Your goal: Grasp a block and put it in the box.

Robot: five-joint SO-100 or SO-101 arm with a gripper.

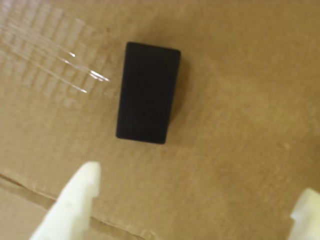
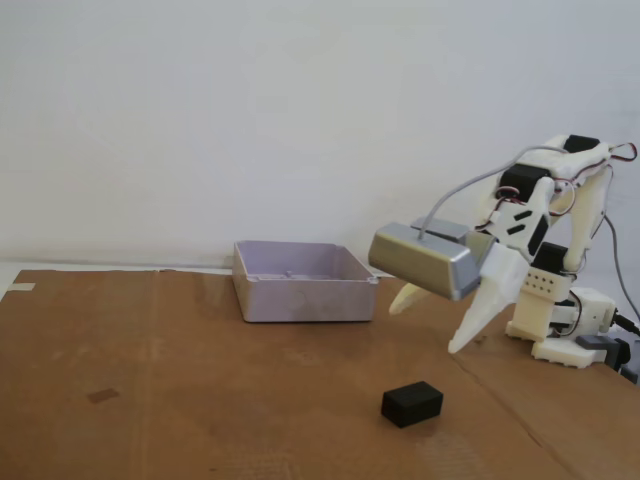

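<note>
Pincer (image 2: 432,322) hung apart and empty above a black block (image 2: 411,403).
Block lay flat on the cardboard worktop (image 2: 200,400), well apart from the grey box (image 2: 303,281) by a white wall (image 2: 250,110). Judged risk: the block sat skewed between the fingers (image 1: 75,200) in the wrist view, so an uneven close could push it aside.

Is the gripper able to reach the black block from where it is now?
Probably yes. The gripper hangs open above the black block, apart from it, and nothing lies between them. The box stands well off to the side.
</note>
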